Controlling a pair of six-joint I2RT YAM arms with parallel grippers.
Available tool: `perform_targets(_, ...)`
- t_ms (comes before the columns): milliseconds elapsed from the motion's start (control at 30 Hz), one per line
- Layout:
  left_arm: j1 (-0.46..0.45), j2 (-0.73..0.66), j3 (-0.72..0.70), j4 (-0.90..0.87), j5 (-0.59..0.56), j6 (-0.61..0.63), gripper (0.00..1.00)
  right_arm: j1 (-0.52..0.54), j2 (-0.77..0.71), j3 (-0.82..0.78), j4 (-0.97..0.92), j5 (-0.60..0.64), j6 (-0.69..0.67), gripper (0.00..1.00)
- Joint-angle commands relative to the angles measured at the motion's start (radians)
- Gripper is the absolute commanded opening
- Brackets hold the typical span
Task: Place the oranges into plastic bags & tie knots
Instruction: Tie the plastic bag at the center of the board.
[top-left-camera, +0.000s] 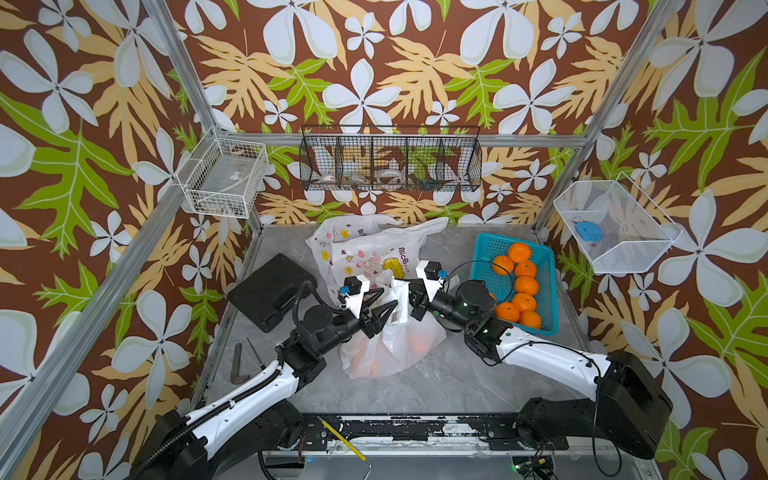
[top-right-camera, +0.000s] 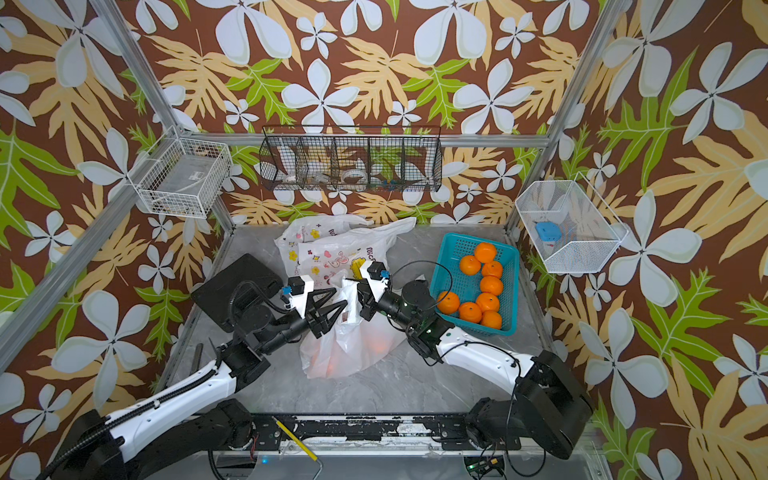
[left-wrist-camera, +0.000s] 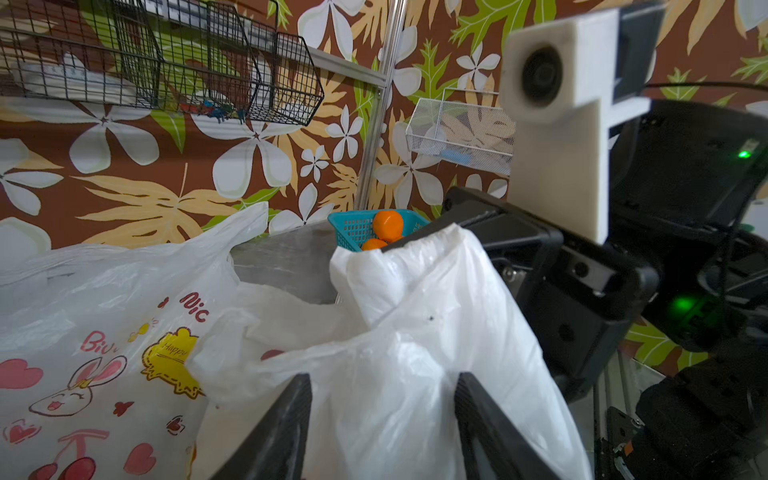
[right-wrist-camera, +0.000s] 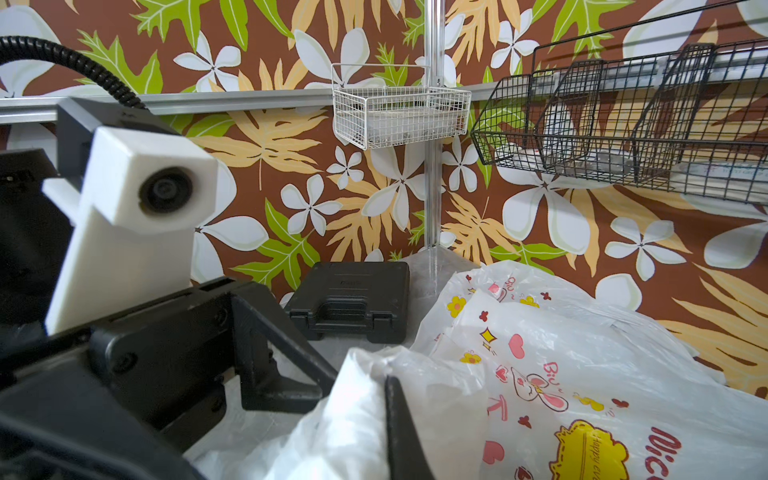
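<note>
ok so the big picture: grey table (top-left-camera: 436, 382), a black case (top-left-camera: 270, 291) sitting far left, a teal basket (top-left-camera: 484, 243) on the right, a pile of spare printed bags (top-left-camera: 365, 249) at the far middle, and the filled bag (top-left-camera: 386, 353) slumped in the center with both arms meeting over the top of it. The loose oranges (top-left-camera: 525, 286) are lined up in the basket, and a few more glow faintly orange through the plastic of the filled bag. The right gripper (top-left-camera: 411, 295) is pinched tight on one handle (left-wrist-camera: 415, 266), which runs as a strip from the bag up to its jaws. The left gripper (left-wrist-camera: 382, 378) comes in from the left, right beside it, with its jaws about half open and bunched bag plastic sitting in the gap. I honestly can't tell if the pads touch it. No knot yet as far as I can see. My read is that the next bit hinges on that gap: the loose plastic lies straight ahead of the left jaws, so the left arm is the one placed to close on it and cross it over the held handle.
</note>
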Motion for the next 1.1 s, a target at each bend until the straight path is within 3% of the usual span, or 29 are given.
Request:
perform_targets(0,0.058,-0.075,-0.034,0.043,0.063,-0.076,0.62,0.000,-0.010,-0.019,0.086,-0.010,-0.004,0.00)
perform_targets(200,0.140,-0.172,-0.041,0.128,0.187,-0.221,0.70,0.000,-0.011,-0.031,0.124,-0.026,-0.011,0.00)
perform_targets(400,0.140,0.016,0.072,0.286,0.354,-0.482,0.62,0.001,-0.001,-0.021,0.124,-0.038,-0.014,0.00)
perform_targets(467,0.140,0.082,0.128,0.267,0.384,-0.576,0.61,-0.001,0.000,-0.021,0.123,-0.037,-0.014,0.00)
perform_targets(567,0.140,0.149,0.178,0.206,0.397,-0.629,0.60,0.000,-0.001,-0.023,0.124,-0.034,-0.012,0.00)
perform_targets(1067,0.139,0.277,0.103,0.422,0.468,-0.789,0.57,0.000,-0.006,-0.034,0.136,-0.023,-0.016,0.00)
